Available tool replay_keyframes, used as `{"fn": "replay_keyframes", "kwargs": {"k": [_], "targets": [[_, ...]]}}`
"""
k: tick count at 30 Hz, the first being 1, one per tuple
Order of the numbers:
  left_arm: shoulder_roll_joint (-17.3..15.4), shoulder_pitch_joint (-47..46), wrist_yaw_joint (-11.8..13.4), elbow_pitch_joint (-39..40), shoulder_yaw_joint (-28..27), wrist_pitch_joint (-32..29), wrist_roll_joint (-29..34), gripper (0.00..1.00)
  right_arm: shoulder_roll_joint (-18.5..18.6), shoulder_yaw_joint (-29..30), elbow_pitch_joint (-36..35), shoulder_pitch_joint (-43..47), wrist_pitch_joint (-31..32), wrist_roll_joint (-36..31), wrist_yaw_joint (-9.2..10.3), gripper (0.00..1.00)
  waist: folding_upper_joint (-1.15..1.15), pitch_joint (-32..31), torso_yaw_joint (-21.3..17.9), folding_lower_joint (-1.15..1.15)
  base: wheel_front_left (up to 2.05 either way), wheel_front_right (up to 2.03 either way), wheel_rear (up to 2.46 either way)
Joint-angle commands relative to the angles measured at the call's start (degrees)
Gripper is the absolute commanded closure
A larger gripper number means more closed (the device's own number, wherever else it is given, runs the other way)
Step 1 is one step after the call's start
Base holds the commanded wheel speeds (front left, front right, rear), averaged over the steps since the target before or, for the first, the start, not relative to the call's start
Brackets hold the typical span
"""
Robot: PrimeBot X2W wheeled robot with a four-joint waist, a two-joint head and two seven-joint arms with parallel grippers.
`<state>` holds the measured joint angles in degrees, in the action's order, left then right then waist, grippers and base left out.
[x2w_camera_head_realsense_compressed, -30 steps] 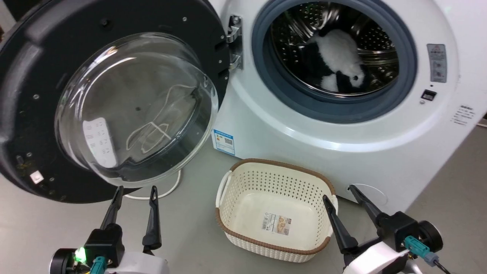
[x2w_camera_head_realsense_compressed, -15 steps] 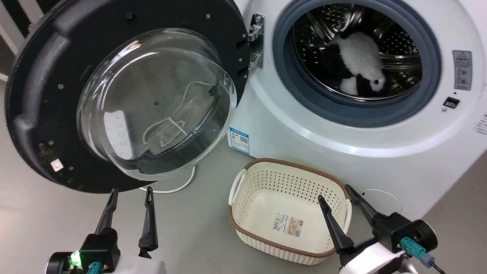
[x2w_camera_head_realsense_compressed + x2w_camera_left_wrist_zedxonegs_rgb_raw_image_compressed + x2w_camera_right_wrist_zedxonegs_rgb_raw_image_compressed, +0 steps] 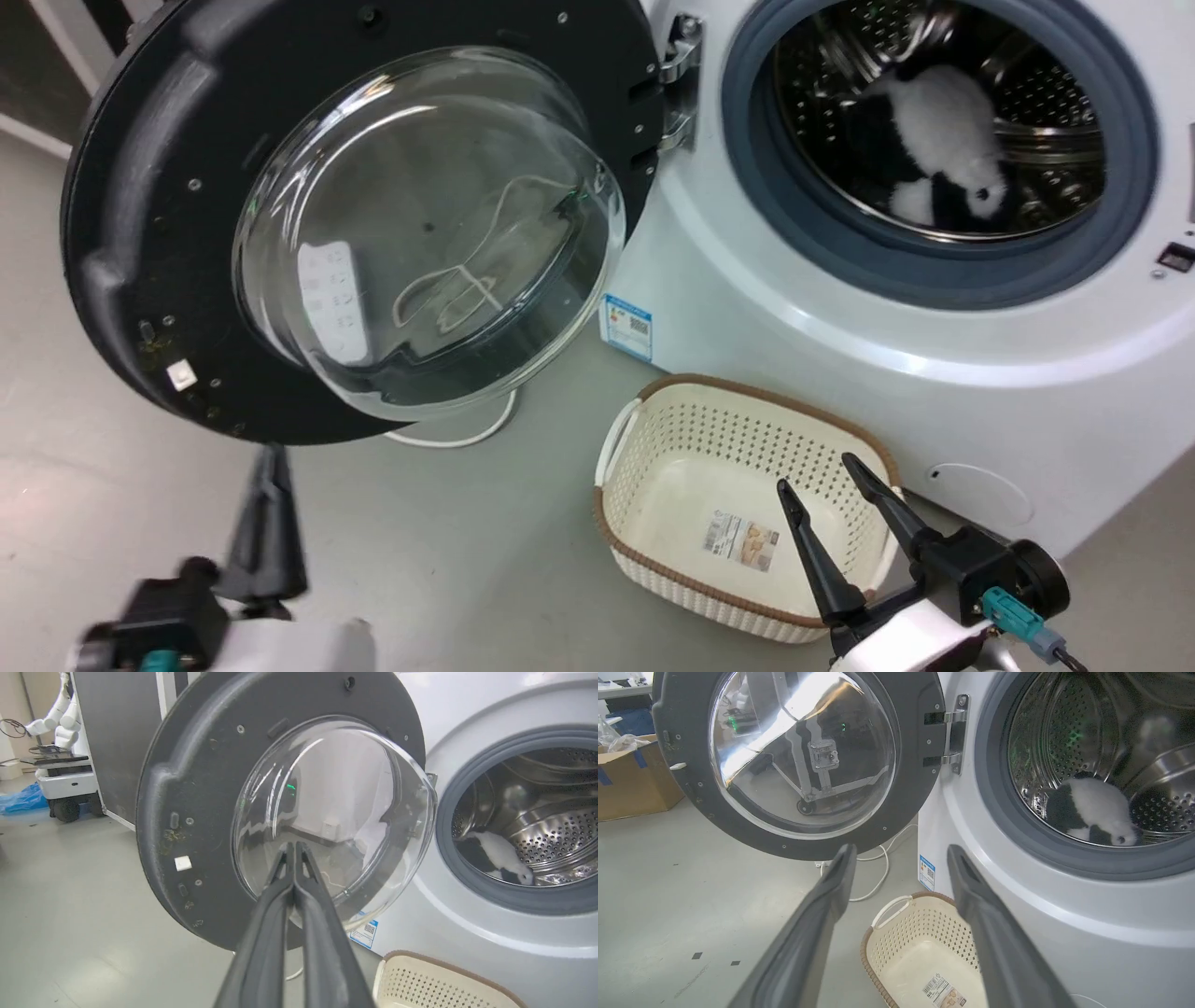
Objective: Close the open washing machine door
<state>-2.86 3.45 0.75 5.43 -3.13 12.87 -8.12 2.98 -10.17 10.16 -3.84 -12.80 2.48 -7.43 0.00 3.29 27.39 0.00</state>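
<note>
Change noted: the left fingers, which stood apart a moment ago, have now shut flat against each other with nothing between them. The head view has also swung, so the whole scene sits further right in it; that is the camera moving, not the machine. The washing machine door is unchanged. It hangs fully open on its hinge at the left of the drum opening, with the inner face and bulging glass bowl turned toward the robot and the lower edge clear of the floor. In the left wrist view the shut fingers line up with the lower part of the glass, but the head view places them, blurred, with their tips right at the door's bottom edge, so whether there is contact is unclear. Judgement: pressing the fingers together makes a single stiff prod, which suits pushing the door rather than gripping it. The closing stroke has not begun. The right fingers stand wide and empty over the near rim of the empty white basket, which sits on the floor just before the machine. A black-and-white plush toy lies inside the drum, clear of the grey seal.
</note>
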Motion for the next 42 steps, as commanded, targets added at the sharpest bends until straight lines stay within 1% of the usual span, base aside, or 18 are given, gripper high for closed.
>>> {"fn": "replay_keyframes", "kwargs": {"k": [1,5,8,10,11,12,13,14,15,16,19,20,22,24,28,32,33,42], "targets": [[-0.05,-1.00,-0.50,1.87,-0.82,0.66,-0.27,1.00,-0.09,-0.21,0.05,-0.76,-0.33,-0.36,-0.05,0.00,0.00,0.86,0.73,0.00,0.00,0.00,0.00],[-0.04,-2.43,-1.84,4.27,-2.17,1.01,-1.72,1.00,-0.09,-0.10,-0.30,-0.66,0.07,-0.90,-0.05,0.00,0.00,1.77,1.41,0.00,0.00,0.00,0.00],[-0.03,-4.83,-3.30,5.92,-5.60,1.37,-5.68,1.00,-0.10,0.51,-1.21,-0.11,0.40,-1.61,-0.05,0.00,0.00,2.62,2.07,0.00,0.00,0.00,0.00],[-1.18,-12.09,-6.11,4.17,-14.35,1.97,-15.40,1.00,-0.10,2.02,-3.56,0.98,1.25,-3.15,-0.06,0.00,0.00,4.67,2.82,0.00,0.00,0.00,0.00],[-1.18,-12.09,-6.11,4.17,-14.35,1.97,-15.40,1.00,-0.10,2.02,-3.56,0.98,1.25,-3.15,-0.06,0.00,0.00,4.67,2.82,0.00,0.00,0.00,0.00],[-3.86,-15.67,-6.57,0.71,-18.08,0.49,-20.69,1.00,-0.09,1.70,-4.59,0.83,1.80,-3.82,-0.06,0.00,0.00,6.03,2.11,0.00,0.00,0.00,0.00],[-3.86,-15.67,-6.57,0.71,-18.08,0.49,-20.69,1.00,-0.09,1.70,-4.59,0.83,1.80,-3.82,-0.06,0.00,0.00,6.03,2.11,0.00,0.00,0.00,0.00],[-5.20,-17.92,-6.70,-1.13,-19.78,-1.16,-23.85,1.00,0.01,1.62,-5.11,0.69,2.12,-4.11,-0.06,0.00,0.00,6.74,1.70,0.00,0.00,0.00,0.00],[-7.85,-22.63,-6.67,-5.38,-22.95,-5.42,-30.13,1.00,0.37,1.76,-6.01,0.36,2.60,-4.42,-0.06,0.00,0.00,7.98,1.07,0.00,0.00,0.00,0.00],[-7.85,-22.63,-6.67,-5.38,-22.95,-5.42,-30.13,1.00,0.37,1.76,-6.01,0.36,2.60,-4.42,-0.06,0.00,0.00,7.98,1.07,0.00,0.00,0.00,0.00],[-12.55,-29.22,-5.62,-12.91,-26.63,-12.47,-37.52,1.00,0.89,1.59,-6.86,-0.13,3.06,-4.64,-0.06,0.00,0.00,9.60,0.03,0.00,0.00,0.00,0.00],[-16.75,-35.04,-3.75,-21.12,-29.53,-19.53,-43.95,1.00,1.35,0.87,-7.32,-0.64,3.28,-4.70,-0.06,0.00,0.00,10.83,-1.03,0.00,0.00,0.00,0.00],[-19.64,-37.81,-2.81,-25.94,-30.76,-22.94,-46.30,1.00,1.58,0.50,-7.45,-1.01,3.42,-4.67,-0.06,0.00,0.00,11.48,-1.73,0.00,0.00,0.00,0.00],[-22.64,-42.82,-0.63,-34.38,-33.48,-30.61,-52.89,1.00,1.85,0.38,-7.48,-1.38,3.38,-4.54,-0.06,0.00,0.00,12.14,-2.76,0.00,0.00,0.00,0.00],[-25.27,-45.03,0.69,-40.88,-33.71,-37.17,-55.83,1.00,2.18,0.29,-7.38,-1.44,3.30,-4.48,-0.06,0.00,0.00,12.56,-3.32,0.00,0.00,0.00,0.00],[-26.44,-46.22,1.42,-45.69,-34.06,-39.60,-57.08,1.00,2.41,-0.07,-7.46,-1.79,3.31,-4.48,-0.06,0.00,0.00,13.21,-3.88,0.00,0.00,0.00,0.00],[-26.58,-46.53,0.80,-48.18,-33.44,-43.82,-58.52,1.00,2.49,-0.24,-7.62,-2.00,3.39,-4.51,-0.06,0.00,0.00,13.79,-4.20,0.00,0.00,0.00,0.00],[-26.46,-46.10,-2.53,-51.06,-33.30,-52.17,-62.36,1.00,2.60,-0.03,-7.57,-1.88,3.51,-4.43,-0.06,0.00,0.00,14.04,-4.98,0.00,0.00,0.00,0.00]]}}
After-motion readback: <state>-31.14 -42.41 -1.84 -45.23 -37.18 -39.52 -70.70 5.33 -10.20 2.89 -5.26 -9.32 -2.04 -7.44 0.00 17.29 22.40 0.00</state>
